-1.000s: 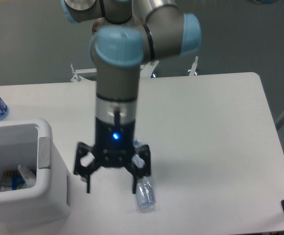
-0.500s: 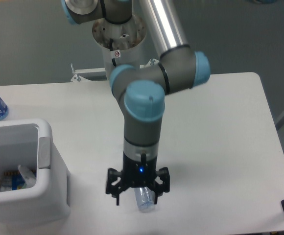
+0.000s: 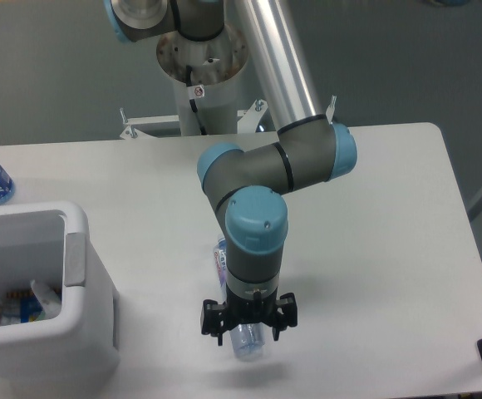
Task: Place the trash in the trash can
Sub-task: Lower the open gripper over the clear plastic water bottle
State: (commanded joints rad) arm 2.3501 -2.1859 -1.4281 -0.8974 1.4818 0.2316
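I read this as a robotics lab: my arm (image 3: 266,158) is mounted on a metal pedestal (image 3: 204,79) behind a white table (image 3: 374,208), with plain grey floor beyond.

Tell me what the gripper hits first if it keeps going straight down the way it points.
The gripper points down at the clear plastic bottle lying on the table. Its open fingers straddle the bottle, so the bottle comes first, then the tabletop. How much height remains is unclear.
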